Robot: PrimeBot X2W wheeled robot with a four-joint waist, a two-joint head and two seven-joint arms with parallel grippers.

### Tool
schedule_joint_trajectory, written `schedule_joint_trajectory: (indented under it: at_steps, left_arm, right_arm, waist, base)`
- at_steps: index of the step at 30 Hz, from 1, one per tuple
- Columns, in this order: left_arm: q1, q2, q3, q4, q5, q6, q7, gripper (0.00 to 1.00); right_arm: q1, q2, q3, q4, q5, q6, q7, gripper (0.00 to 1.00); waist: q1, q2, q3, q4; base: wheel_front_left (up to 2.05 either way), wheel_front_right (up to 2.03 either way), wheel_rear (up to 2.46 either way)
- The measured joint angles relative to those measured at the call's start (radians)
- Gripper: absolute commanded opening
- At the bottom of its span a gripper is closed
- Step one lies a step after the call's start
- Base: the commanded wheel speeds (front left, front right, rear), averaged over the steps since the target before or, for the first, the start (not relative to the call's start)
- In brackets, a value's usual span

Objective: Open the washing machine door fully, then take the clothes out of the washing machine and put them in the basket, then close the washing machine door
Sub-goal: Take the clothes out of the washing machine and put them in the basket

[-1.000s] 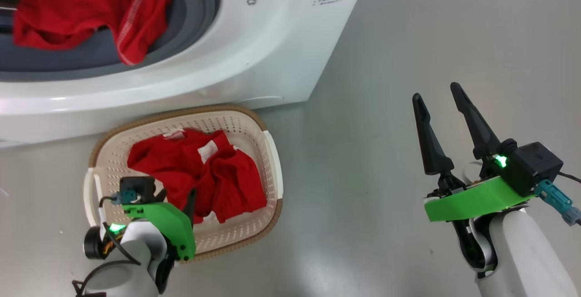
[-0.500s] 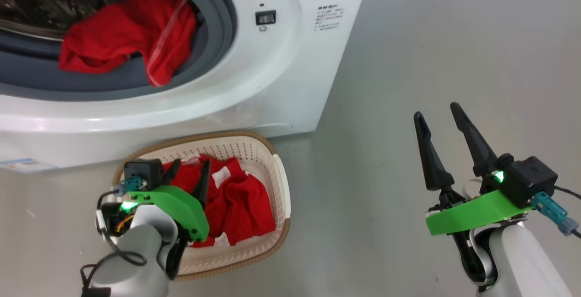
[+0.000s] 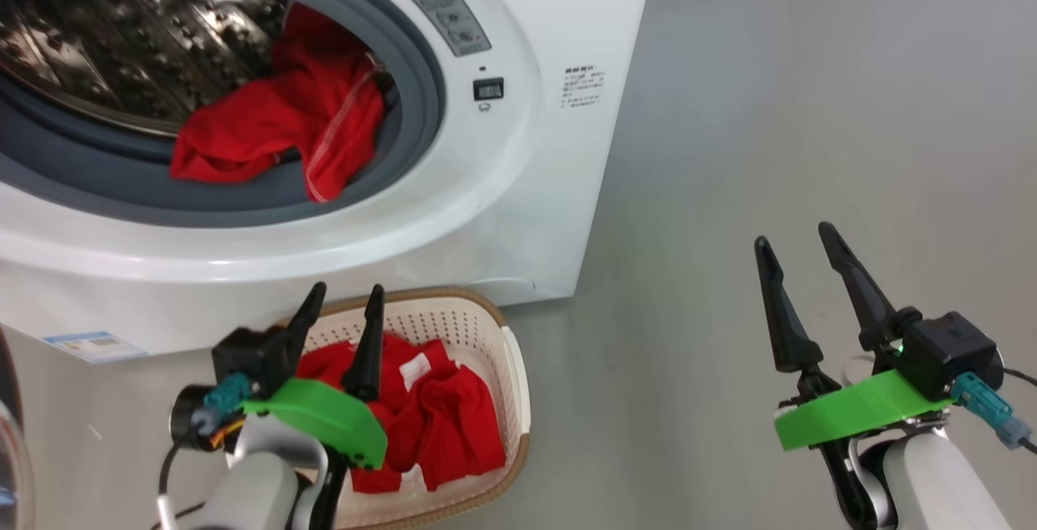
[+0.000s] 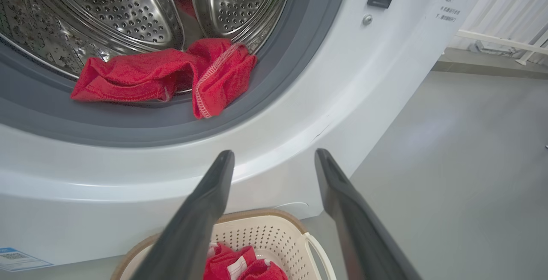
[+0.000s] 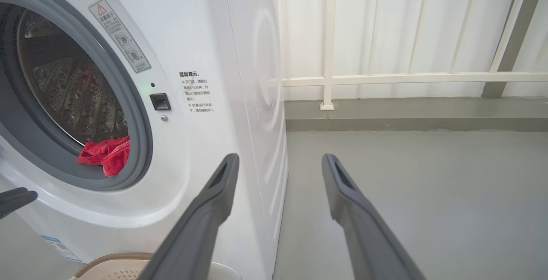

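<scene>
Left tool [image 3: 348, 288] and right tool [image 3: 794, 235]: fingers apart, both empty; left is at lower left by the cream perforated plastic basket [image 3: 470, 327]. A bright red fabric garment [image 3: 267, 129] lies on the drum lip, upper left. I'd enter low and pinch its thick fold, clear of the grey rubber ring [image 3: 417, 108].

Washing machine [image 3: 518, 149] at left rear, garment [image 3: 267, 137] draped over the lip of its drum [image 3: 121, 36], basket [image 3: 486, 327] on the floor [image 3: 770, 108] just before it, clothes [image 3: 454, 425] inside, left gripper [image 3: 347, 288] above the basket, right gripper [image 3: 792, 235] well apart to the right.
</scene>
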Motion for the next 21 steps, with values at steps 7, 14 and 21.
schedule_joint_trajectory:
  at_steps: [7, 14, 21]
  left_arm:
    - [0.113, 0.009, 0.046, -0.17, 0.035, 0.037, 0.0, 1.0]
    - [0.192, 0.027, 0.074, -0.311, 0.055, 0.089, 0.0, 1.0]
    - [0.28, 0.052, 0.11, -0.42, 0.063, 0.134, -0.003, 1.0]
  right_arm:
    - [0.026, 0.001, -0.013, 0.0, -0.026, 0.0, 0.0, 1.0]
    - [0.063, 0.001, -0.026, -0.007, -0.047, 0.0, 0.0, 1.0]
    - [0.097, 0.002, -0.063, -0.018, -0.086, 0.0, 0.0, 1.0]
  waist:
    - [0.0, 0.0001, -0.059, 0.009]
    - [0.0, 0.0, -0.105, 0.016]
    - [0.0, 0.0, -0.142, 0.016]
  base:
    - [0.0, 0.0, 0.0]
    - [0.0, 0.0, 0.0]
    - [0.0, 0.0, 0.0]
